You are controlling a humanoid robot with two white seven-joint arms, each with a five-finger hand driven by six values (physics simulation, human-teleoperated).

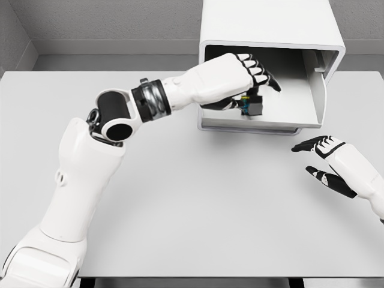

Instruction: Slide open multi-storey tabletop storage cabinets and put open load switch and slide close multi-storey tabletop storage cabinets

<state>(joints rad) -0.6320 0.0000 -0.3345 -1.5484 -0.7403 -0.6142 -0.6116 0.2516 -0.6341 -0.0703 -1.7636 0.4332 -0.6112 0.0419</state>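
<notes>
A white storage cabinet (270, 24) stands at the table's back, its drawer (312, 117) pulled out toward me. My left hand (252, 90) reaches into the drawer from the left, fingers curled over a small dark load switch (252, 106) with blue and yellow parts. The switch sits low over the drawer floor, partly hidden under the palm. My right hand (321, 159) hovers above the table just in front of the drawer's right corner, fingers spread and holding nothing.
The light grey table (198, 210) stretches across the view, with its front edge near the bottom. A grey wall runs behind the cabinet. My left forearm and elbow (117, 114) cross the table's left half.
</notes>
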